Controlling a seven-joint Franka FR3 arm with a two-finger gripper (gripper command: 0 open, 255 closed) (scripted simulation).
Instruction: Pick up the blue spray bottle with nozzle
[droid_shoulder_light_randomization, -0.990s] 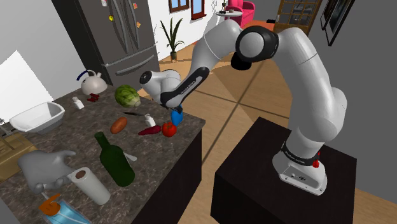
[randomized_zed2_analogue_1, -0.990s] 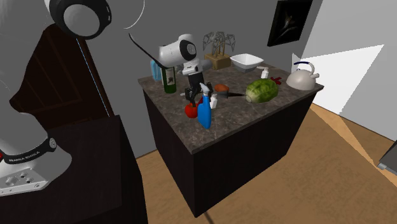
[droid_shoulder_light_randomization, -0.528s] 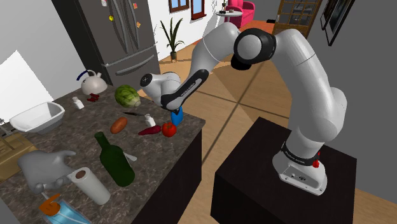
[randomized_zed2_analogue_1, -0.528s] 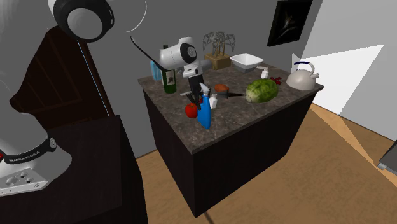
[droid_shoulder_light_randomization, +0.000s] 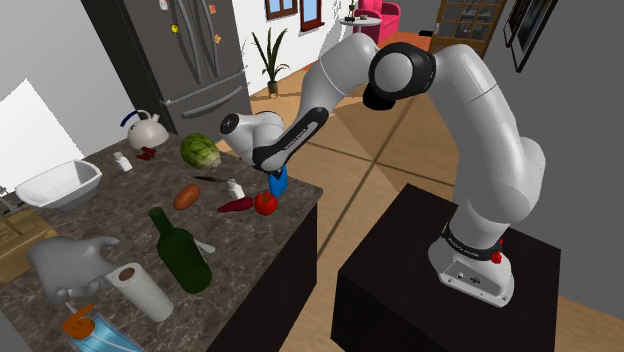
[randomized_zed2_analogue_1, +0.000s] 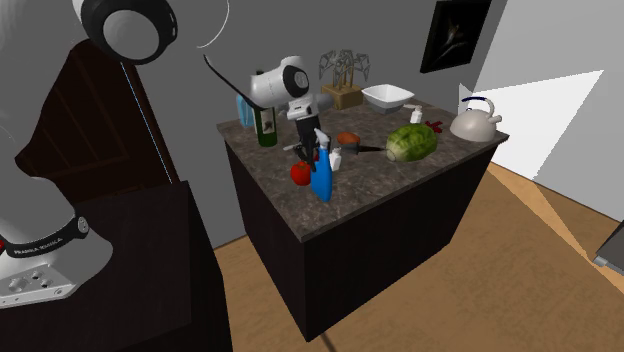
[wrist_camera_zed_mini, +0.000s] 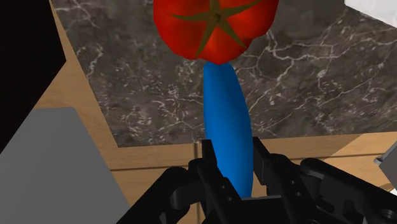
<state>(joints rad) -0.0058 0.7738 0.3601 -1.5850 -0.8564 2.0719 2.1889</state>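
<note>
The gripper (wrist_camera_zed_mini: 233, 149) pinches the bottle (wrist_camera_zed_mini: 224, 121), a black finger pressed to each side of its blue body. The arm (droid_shoulder_light_randomization: 470, 110) arches up from the stand (droid_shoulder_light_randomization: 430, 290) and bends down over the counter (randomized_zed2_analogue_1: 380, 190), with its wrist above the bottle (randomized_zed2_analogue_1: 321, 178). The bottle stands upright close to the counter's edge on the stand's side, with wood floor (droid_shoulder_light_randomization: 390, 150) below. A tomato (randomized_zed2_analogue_1: 299, 173) sits just beside it. Beyond lie other things on the counter, with the cabbage (droid_shoulder_light_randomization: 200, 151) well apart. Compared with a second ago, the hand has barely shifted and the bottle has moved slightly.
</note>
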